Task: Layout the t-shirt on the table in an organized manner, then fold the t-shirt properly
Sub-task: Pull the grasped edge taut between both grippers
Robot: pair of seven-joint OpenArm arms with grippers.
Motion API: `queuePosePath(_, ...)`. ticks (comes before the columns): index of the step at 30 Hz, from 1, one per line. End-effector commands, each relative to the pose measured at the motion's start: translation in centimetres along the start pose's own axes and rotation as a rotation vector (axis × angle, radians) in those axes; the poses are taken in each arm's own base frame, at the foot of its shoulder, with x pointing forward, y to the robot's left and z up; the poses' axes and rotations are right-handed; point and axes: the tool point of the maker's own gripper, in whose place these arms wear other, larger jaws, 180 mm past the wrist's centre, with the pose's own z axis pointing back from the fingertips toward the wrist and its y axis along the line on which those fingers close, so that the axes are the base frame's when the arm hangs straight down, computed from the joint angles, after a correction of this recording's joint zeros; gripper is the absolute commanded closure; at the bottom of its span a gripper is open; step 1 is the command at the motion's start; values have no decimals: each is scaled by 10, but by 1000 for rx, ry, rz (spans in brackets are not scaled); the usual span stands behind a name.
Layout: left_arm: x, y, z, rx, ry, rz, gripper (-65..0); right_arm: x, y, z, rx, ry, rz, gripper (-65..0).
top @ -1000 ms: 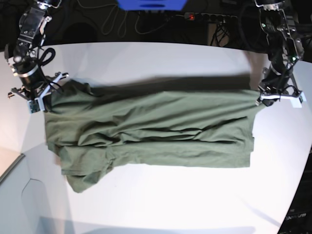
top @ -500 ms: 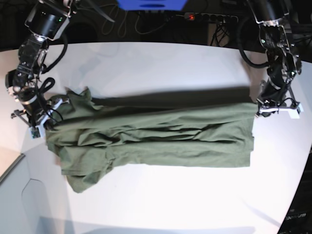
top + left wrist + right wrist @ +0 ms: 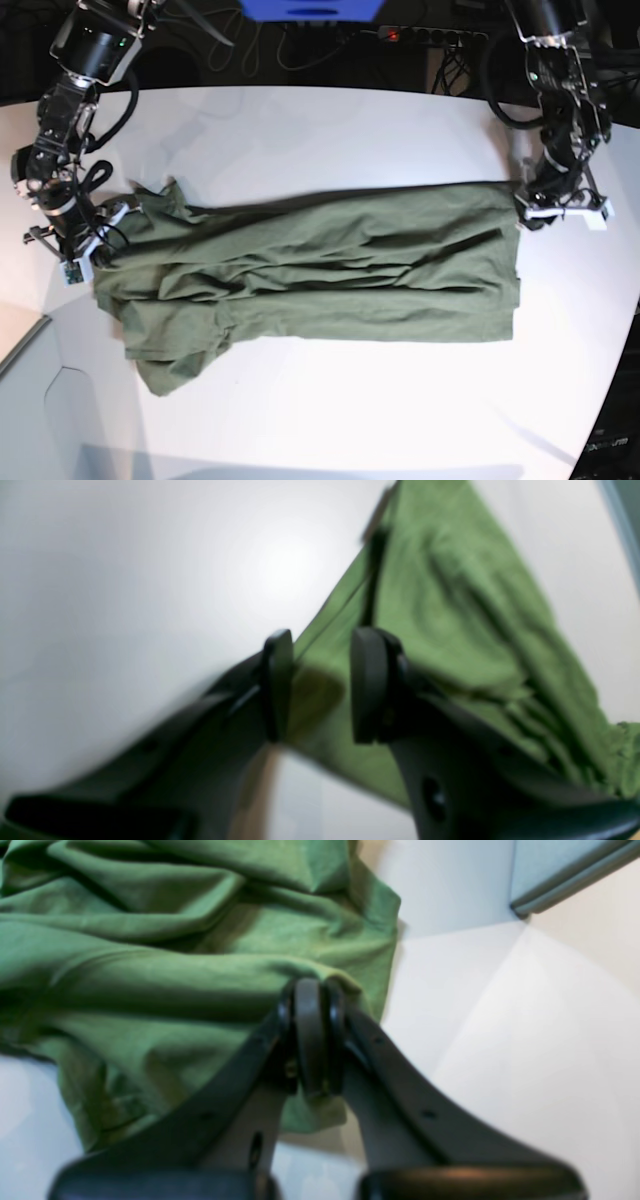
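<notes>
A: What lies beyond the worktop's far edge?

B: A blue block (image 3: 311, 9) at the middle, cut off by the top of the base view. Just right of it is a black power strip (image 3: 432, 36) with a red light on its left end.

A: And more?

B: Dark cables (image 3: 240, 45) loop over the dark floor left of the block.

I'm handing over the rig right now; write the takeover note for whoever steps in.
Left gripper: jaws apart, shirt corner between them, not pinched.
Right gripper: jaws shut on the t-shirt at its sleeve-end edge.
T-shirt lies stretched lengthwise across the table, wrinkled, sleeve end bunched.
Done: rough spread.
Left: smooth it flat, sort the sleeves, then fold.
</notes>
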Motion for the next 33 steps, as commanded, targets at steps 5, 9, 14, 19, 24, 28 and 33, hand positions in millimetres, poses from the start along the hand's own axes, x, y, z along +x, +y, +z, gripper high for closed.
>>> queuePosePath(5, -25, 11, 11, 14, 39, 14, -195, 16, -9, 2, -24, -52, -1, 0)
queuePosePath(9, -35, 23, 16, 36, 60, 11, -195, 15, -8, 2, -23, -51, -2, 0)
queuePosePath(14, -33, 31, 19, 51, 58, 4, -195, 15, -5, 1, -18, -52, -8, 0)
queuePosePath(19, -28, 24, 14, 41, 46, 1, -195, 14, -1, 1, -12, -52, -16, 0)
queuePosePath(24, -15, 5, 5, 8, 22, 6, -195, 7, 2, 3, -7, -40, -16, 0)
queuePosePath(28, -18, 0, 0, -3, 32, 6, -192, 6, 2, 3, -7, -37, -16, 0)
queuePosePath(33, -29, -5, -8, -21, 90, -59, -134, 5, 0, 3, -11, -33, -16, 0)
